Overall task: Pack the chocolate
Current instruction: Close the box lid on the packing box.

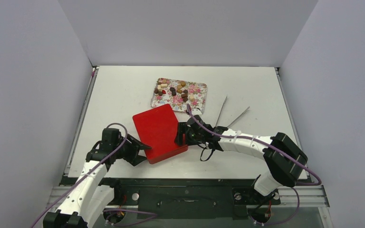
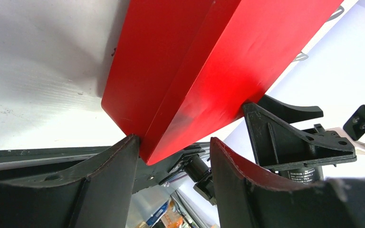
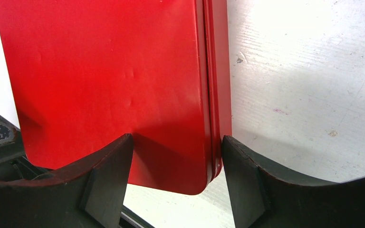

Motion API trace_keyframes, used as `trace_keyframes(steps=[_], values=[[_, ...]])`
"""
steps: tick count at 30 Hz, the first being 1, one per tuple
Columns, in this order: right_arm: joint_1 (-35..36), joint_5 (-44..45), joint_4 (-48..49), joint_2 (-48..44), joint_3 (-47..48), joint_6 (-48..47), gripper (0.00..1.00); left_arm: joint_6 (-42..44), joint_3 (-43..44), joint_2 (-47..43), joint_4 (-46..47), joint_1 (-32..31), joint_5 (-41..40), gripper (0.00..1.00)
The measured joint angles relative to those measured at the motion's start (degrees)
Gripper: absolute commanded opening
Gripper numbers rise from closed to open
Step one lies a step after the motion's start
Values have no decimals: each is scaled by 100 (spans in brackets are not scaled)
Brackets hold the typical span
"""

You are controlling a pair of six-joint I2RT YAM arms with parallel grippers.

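The chocolate (image 1: pixel 177 90), several small brown and cream pieces, lies on a flower-print tray (image 1: pixel 198 100) at the back of the table. A closed red box (image 1: pixel 158 128) lies in front of it. My left gripper (image 1: pixel 145 149) is open, its jaws either side of the box's near corner (image 2: pixel 209 71); the left fingertip (image 2: pixel 123 152) touches that corner. My right gripper (image 1: pixel 179 135) is open at the box's right side. In the right wrist view one finger (image 3: pixel 114 161) lies over the red lid (image 3: pixel 114 71) and the other sits at its edge.
Two thin metal tweezers (image 1: pixel 221 111) (image 1: pixel 238 117) lie right of the tray. White walls enclose the table on the left, the back and the right. The table's near edge, with the arm bases, is just in front of the box.
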Motion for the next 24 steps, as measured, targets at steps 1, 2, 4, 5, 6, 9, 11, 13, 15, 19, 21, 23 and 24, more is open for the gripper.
trace_keyframes(steps=[1,2,4,5,6,9,11,13,15,19,21,23,24], values=[[11,11,0,-2,0,0,62,57,33,31,-24,-9,-7,52],[20,24,0,-2,0,0,62,98,50,61,-39,-11,-15,52],[44,31,-4,-2,0,-2,62,170,55,122,-59,-11,-22,52],[61,46,-11,-4,0,-2,62,197,55,146,-72,-11,-22,52],[81,66,-13,-4,0,-2,62,205,55,157,-87,-11,-22,52],[129,149,-15,-7,0,-2,62,221,55,160,-116,-11,-26,54],[160,210,-15,-7,0,-2,62,205,55,160,-118,-11,-24,56],[192,269,-26,-7,2,-2,62,175,55,160,-116,-11,-20,56],[238,376,-79,-7,37,-7,62,146,55,160,-116,-11,-2,58],[310,562,-166,-7,103,-11,63,33,55,160,-103,-11,81,59],[330,619,-188,-4,122,-15,63,-24,48,160,-96,-13,120,59],[345,684,-205,-4,133,-26,63,-109,20,160,-50,-35,153,59],[348,713,-229,-4,144,-26,63,-153,4,162,-31,-63,166,59]])
